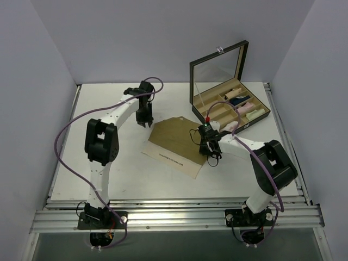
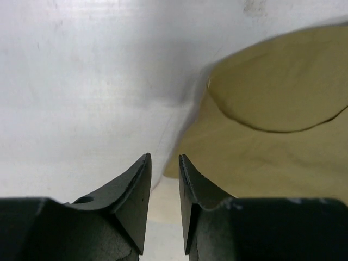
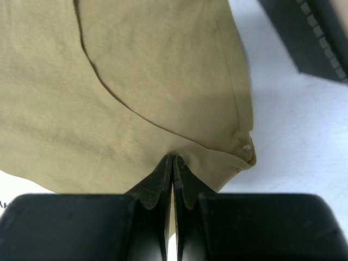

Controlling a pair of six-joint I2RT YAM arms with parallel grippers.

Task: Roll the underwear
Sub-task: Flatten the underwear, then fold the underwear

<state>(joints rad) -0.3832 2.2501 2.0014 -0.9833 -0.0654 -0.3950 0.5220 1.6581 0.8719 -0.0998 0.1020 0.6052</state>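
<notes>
Early in the roll, the tan underwear point(image 1: 176, 142) lies flat on the desk point(image 1: 136, 174) just in front of the open box point(image 1: 217, 70), right fingers point(image 3: 155, 187) clamped on its box-side edge, left fingers point(image 2: 136, 185) apart and empty at the edge away from the box, so next probably needs a left pinch there.

A flat white table point(image 1: 109, 179) is enclosed on three sides by plain pale lavender-grey walls point(image 1: 163, 32). Ribbed aluminium rails point(image 1: 179, 217) are fixed along the table's near edge. Everything is lit softly.

Bright, even light; underwear point(image 2: 261, 136) edge blurred.
</notes>
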